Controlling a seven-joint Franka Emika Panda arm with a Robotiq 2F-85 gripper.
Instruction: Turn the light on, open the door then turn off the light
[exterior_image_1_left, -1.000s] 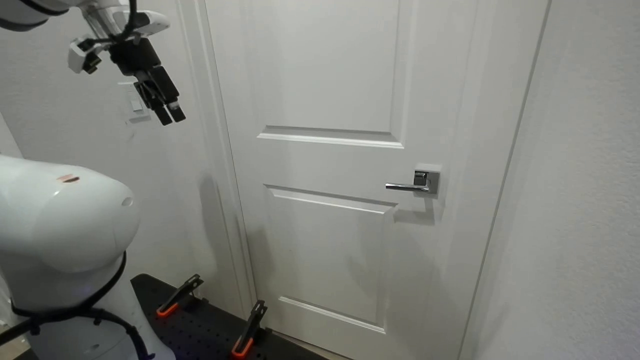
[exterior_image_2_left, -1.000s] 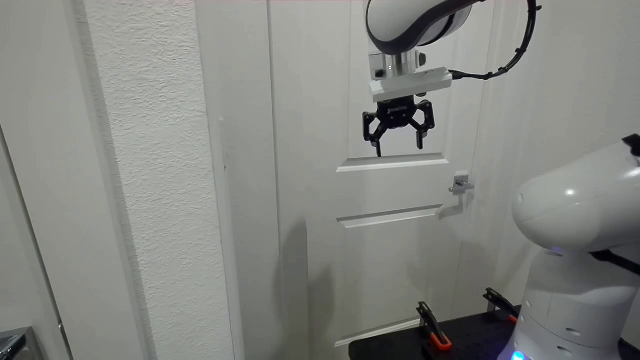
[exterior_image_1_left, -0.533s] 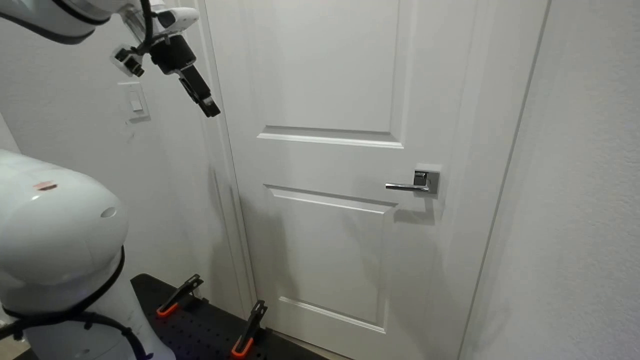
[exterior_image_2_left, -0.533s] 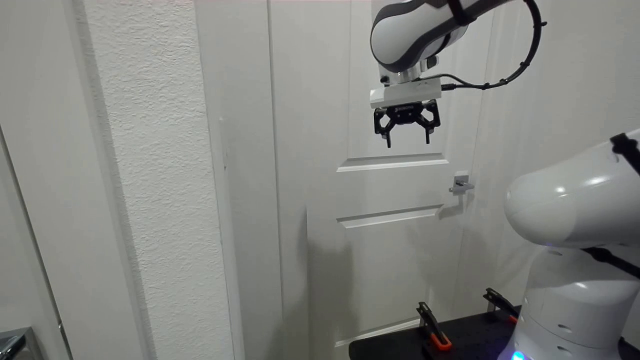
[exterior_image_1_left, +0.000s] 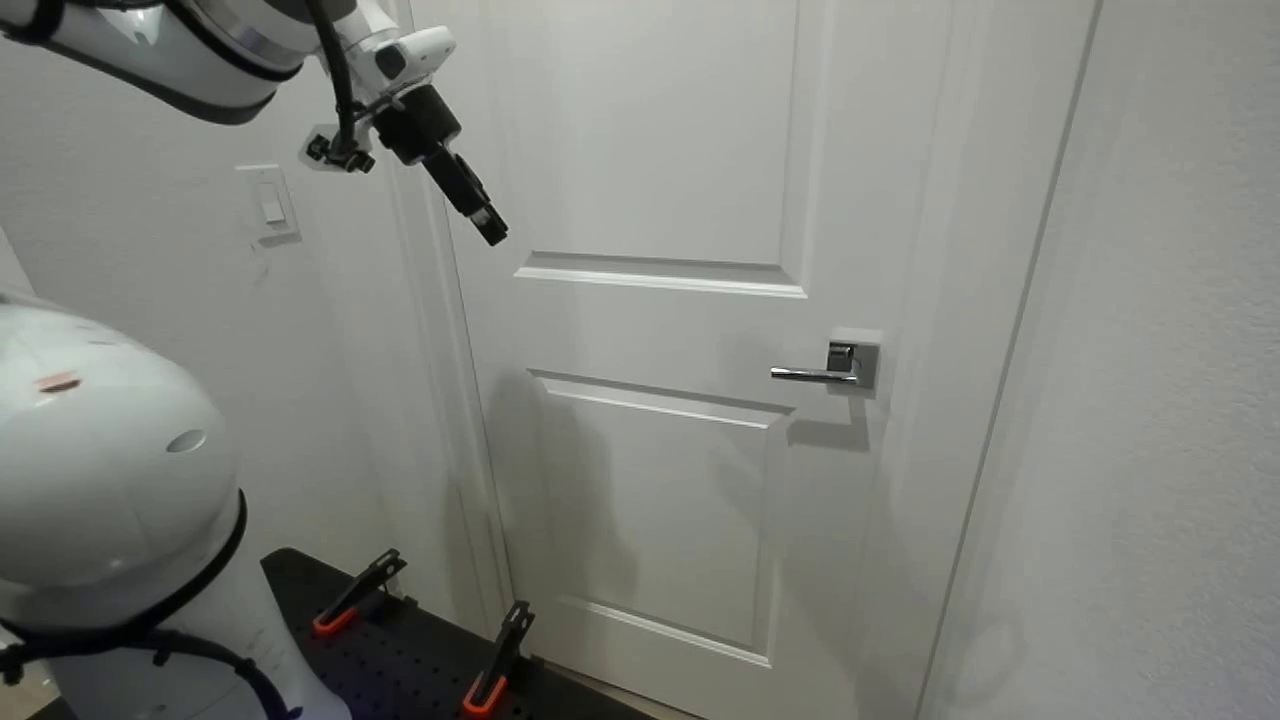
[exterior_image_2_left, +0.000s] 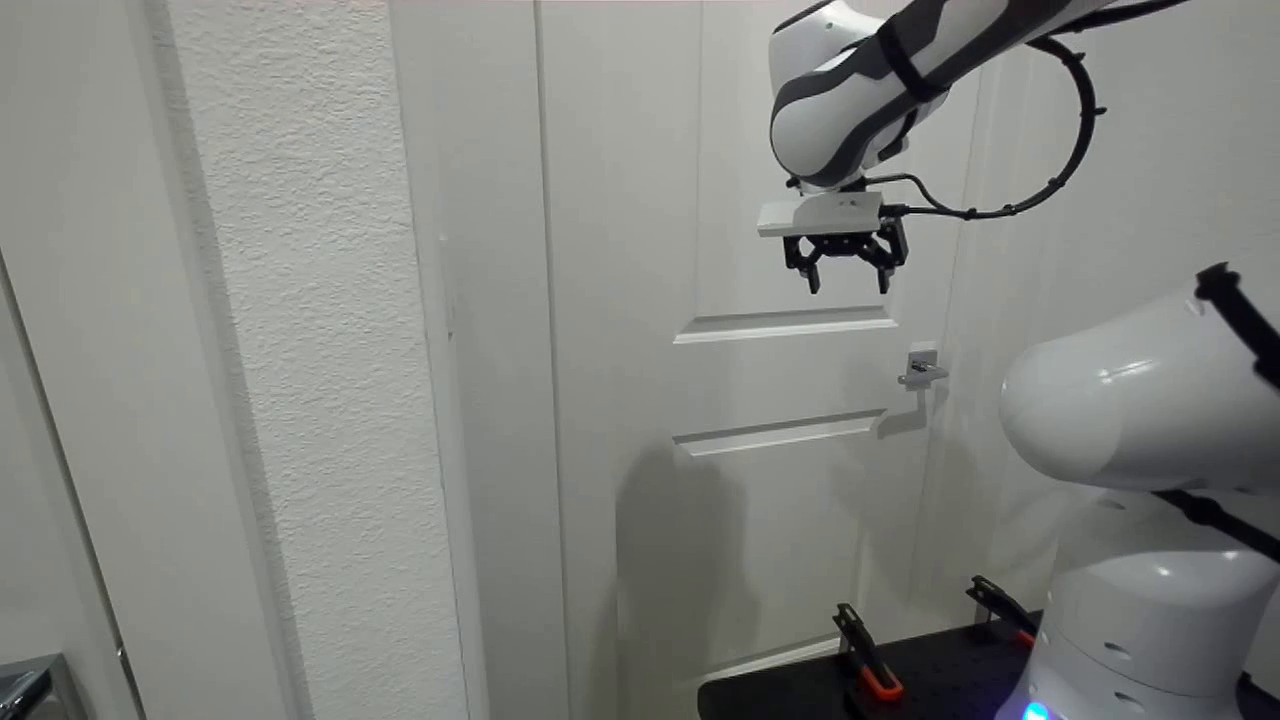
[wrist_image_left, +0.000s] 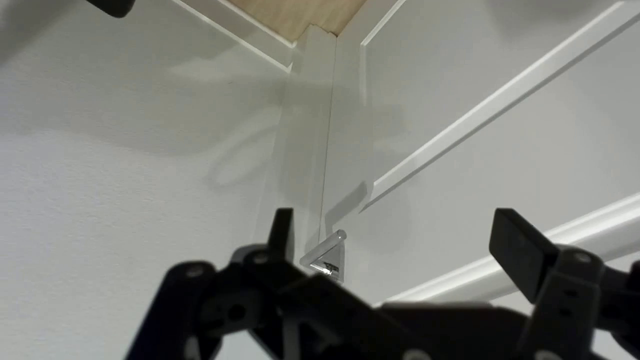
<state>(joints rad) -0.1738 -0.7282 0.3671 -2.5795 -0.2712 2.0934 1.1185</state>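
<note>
Opening the door (exterior_image_1_left: 660, 330) looks like my job now, I think. It is bright enough to see well, so I guess the light is on. The door is closed. Its shiny handle (exterior_image_1_left: 826, 375) is near the edge, close to the wall (exterior_image_1_left: 1180, 300). My hand (exterior_image_2_left: 848, 287) has its fingers (wrist_image_left: 522, 252) spread apart, with nothing between them. It hangs in front of the door, higher than the handle and well apart from it. In the wrist view the handle shows past my fingers, nearer to one than the other.

To do this well, I should go down and across slowly, with room between my fingers for the handle. I should not bump the door. The loose end is the best spot to push, because it should turn more easily there. I would press it right down and hold it while the door moves. I can't tell which way it swings, so a soft try is best. The switch (exterior_image_1_left: 272, 205), beside the door's other edge, must wait until last.
</note>
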